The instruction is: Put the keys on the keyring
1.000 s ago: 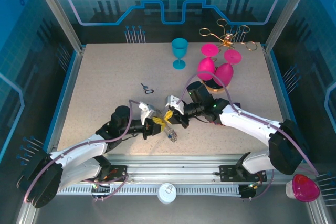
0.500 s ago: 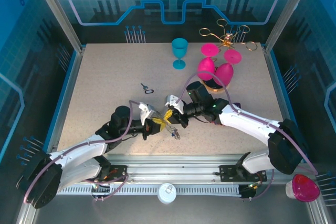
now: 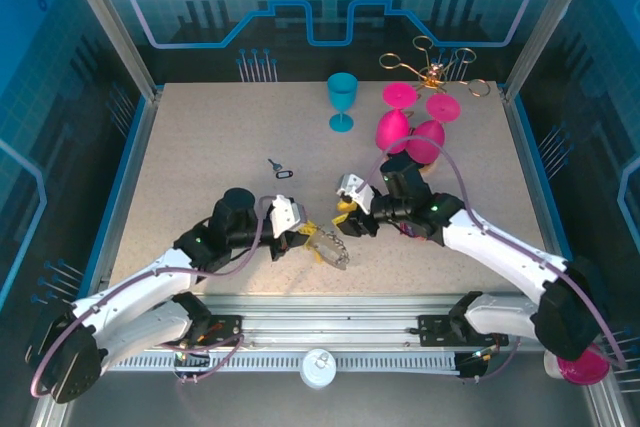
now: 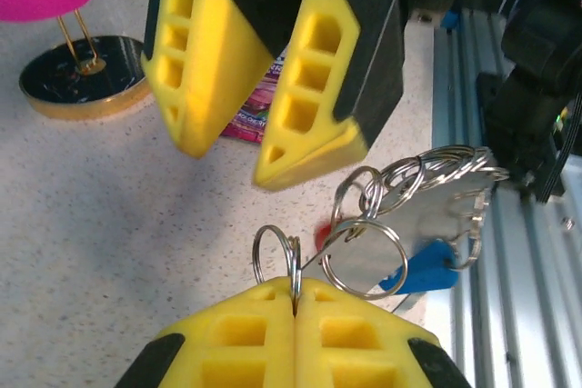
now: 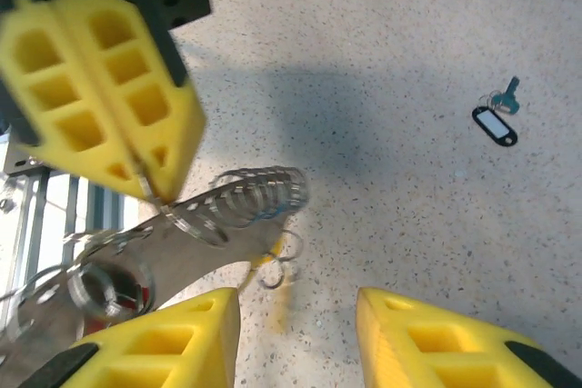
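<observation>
Pinching the keyring, the left hand steadies it. The right hand is part open, empty. Grasping the keyring probably comes next.

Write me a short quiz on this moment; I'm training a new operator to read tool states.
1. True or false: the left tool is shut on a ring of the keyring.
2. Pick one. The right tool is: A) shut on a key; B) open, holding nothing; C) gripping a goblet.
3. Fill in: the lone key with the dark tag lies flat on the ____, and neither tool touches it.

Key: 1 true; 2 B; 3 table.
</observation>
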You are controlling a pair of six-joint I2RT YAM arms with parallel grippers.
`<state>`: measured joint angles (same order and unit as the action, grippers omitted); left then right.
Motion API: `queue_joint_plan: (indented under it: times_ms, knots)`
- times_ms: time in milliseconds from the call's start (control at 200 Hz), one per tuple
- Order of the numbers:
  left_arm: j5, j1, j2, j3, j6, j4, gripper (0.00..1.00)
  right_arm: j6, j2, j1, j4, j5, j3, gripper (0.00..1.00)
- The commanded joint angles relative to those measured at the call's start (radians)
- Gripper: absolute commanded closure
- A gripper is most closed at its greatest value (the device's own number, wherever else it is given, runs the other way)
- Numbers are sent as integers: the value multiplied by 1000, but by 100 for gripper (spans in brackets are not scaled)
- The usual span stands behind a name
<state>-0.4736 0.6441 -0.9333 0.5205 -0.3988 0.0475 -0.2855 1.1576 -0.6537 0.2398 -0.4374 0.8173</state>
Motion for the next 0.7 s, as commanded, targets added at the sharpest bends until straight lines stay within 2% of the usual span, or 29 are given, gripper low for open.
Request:
queue_joint_plan:
  times_ms: [0, 110, 290, 695]
  knots:
    - [8, 25, 23, 36, -229, -60, 100, -170, -82, -24, 74, -11, -29, 62]
    - [30, 48, 19, 44, -311, -65, 100, -261, -136, -83, 70, 30, -43, 64]
    - [83, 78, 12, 44, -390, -57, 100, -276, -101, -144, 58, 50, -17, 73]
    - [81, 88, 20, 8, -345, -6, 100, -271, -15, -201, -78, 84, -60, 76]
